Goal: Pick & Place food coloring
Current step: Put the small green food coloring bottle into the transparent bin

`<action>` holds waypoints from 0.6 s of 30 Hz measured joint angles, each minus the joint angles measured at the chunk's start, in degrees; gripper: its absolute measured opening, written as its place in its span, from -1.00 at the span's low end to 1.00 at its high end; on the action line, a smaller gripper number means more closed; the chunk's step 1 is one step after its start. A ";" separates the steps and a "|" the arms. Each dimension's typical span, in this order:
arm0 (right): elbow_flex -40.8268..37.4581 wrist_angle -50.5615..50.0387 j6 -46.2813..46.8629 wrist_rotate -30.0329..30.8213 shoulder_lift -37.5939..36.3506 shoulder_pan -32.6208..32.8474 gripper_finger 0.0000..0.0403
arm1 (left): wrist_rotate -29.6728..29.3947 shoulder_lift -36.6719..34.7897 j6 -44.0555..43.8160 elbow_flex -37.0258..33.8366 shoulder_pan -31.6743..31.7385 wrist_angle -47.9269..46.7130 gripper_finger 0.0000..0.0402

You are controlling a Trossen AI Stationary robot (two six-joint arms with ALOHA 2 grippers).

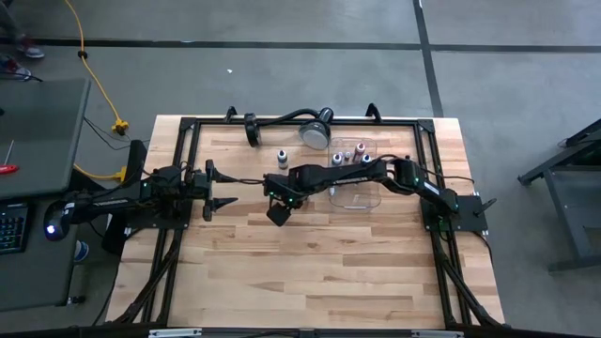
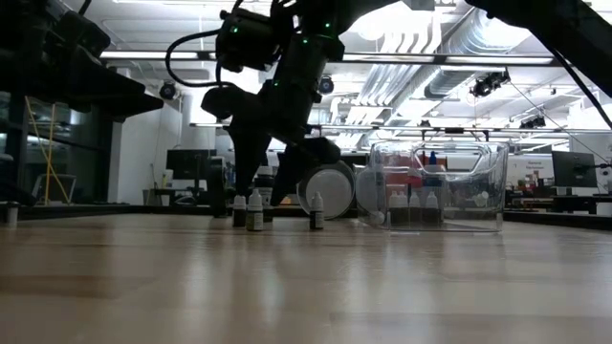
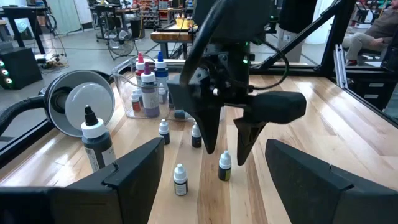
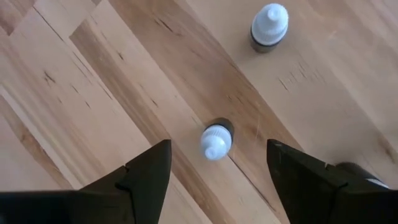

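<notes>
Because the small food coloring bottle point(image 4: 216, 140) stands upright on the counter point(image 1: 319, 272), our right end effector point(image 3: 225, 147) hangs point-down straight over it, fingers spread with nothing between them, so the white cap sits in the gap. Several more bottles point(image 3: 180, 180) stand loose nearby, which is why we judge a narrow vertical approach suits. A clear tray point(image 2: 435, 186) just beside already holds a cluster of bottles, likely the drop spot. Our left end effector point(image 1: 218, 188) waits open and empty, well apart at the counter's left.
</notes>
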 joint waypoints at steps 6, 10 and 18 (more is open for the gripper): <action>-0.04 1.22 0.00 -0.90 1.10 0.04 0.25 | 0.00 0.00 0.02 0.00 0.00 0.00 0.38; -0.02 1.52 -0.02 -0.37 1.10 0.04 0.25 | -0.02 0.00 0.02 0.00 0.00 0.00 0.38; -0.02 1.43 -0.39 -0.33 1.10 0.04 0.00 | 0.00 0.00 0.02 0.00 0.02 0.00 0.38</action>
